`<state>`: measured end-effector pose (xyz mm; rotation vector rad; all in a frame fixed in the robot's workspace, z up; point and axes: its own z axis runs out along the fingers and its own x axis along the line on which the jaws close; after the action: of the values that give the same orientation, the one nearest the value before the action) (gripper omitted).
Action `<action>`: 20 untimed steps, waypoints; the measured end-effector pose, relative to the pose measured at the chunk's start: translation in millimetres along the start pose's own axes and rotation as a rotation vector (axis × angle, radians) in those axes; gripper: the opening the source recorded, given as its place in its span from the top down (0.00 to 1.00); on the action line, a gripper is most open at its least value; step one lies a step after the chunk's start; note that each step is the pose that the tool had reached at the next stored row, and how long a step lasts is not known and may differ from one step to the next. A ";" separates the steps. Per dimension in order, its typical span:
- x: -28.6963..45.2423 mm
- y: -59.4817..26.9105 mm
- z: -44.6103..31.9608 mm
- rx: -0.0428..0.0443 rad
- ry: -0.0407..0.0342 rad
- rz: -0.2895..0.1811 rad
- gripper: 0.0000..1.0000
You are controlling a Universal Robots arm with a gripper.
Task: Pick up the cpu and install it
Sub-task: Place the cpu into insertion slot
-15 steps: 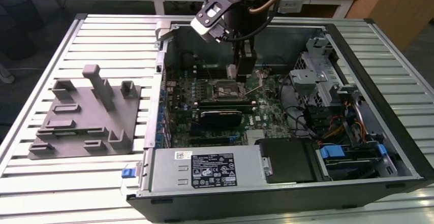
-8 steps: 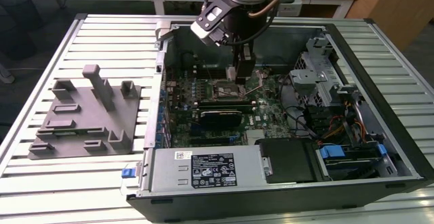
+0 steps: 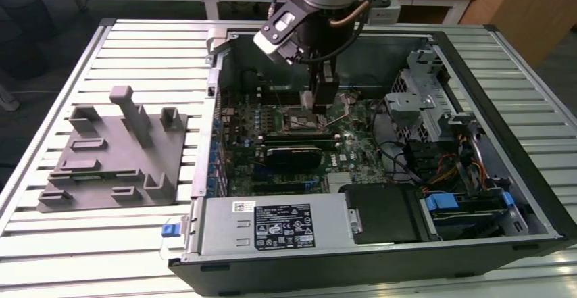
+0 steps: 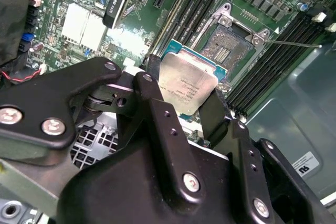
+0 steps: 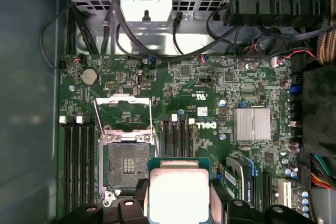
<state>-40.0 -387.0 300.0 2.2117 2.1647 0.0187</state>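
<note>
The grey fixture (image 3: 113, 153) sits on the bench (image 3: 54, 244), at the exterior view's left. To its right, inside the open computer case (image 3: 379, 264), my pincer (image 4: 182, 84) squeezes the cpu (image 4: 190, 76) by two edges. It hangs close to the open socket (image 4: 228, 51), not in it. If I set it down crooked, I think the tiny pins could bend.

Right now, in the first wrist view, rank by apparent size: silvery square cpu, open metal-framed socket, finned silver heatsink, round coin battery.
1. Silvery square cpu and open metal-framed socket: look alike; cpu is nearer the camera.
2. Finned silver heatsink.
3. Round coin battery.
</note>
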 end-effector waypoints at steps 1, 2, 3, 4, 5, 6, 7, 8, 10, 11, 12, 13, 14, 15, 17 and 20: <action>0.0 0.0 0.5 0.0001 0.0000 0.000 0.46; 0.0 0.0 1.0 0.0002 0.0000 0.000 0.46; 0.0 -0.1 1.5 0.0003 0.0000 0.000 0.46; 0.0 -0.1 1.9 0.0004 0.0000 0.000 0.46; 0.1 -0.1 2.4 0.0005 0.0000 0.000 0.46; 0.1 -0.1 2.8 0.0005 0.0000 0.000 0.46; 0.1 -0.1 3.3 0.0007 0.0000 0.000 0.46; 0.1 -0.2 3.7 0.0008 0.0000 0.000 0.46; 0.1 -0.2 4.7 0.0009 0.0000 0.000 0.46; 0.1 -0.2 5.1 0.0010 0.0000 0.000 0.46; 0.1 -0.2 5.6 0.0011 0.0000 0.000 0.46; 0.1 -0.3 6.1 0.0011 0.0000 0.000 0.46; 0.1 -0.3 6.5 0.0012 -0.0001 0.000 0.46; 0.2 -0.3 6.9 0.0013 0.0000 0.000 0.46; 0.2 -0.3 7.9 0.0015 0.0000 0.000 0.46; 0.2 -0.4 9.3 0.0017 0.0000 0.000 0.46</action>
<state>-40.0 -387.1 290.6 2.2125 2.1656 0.0168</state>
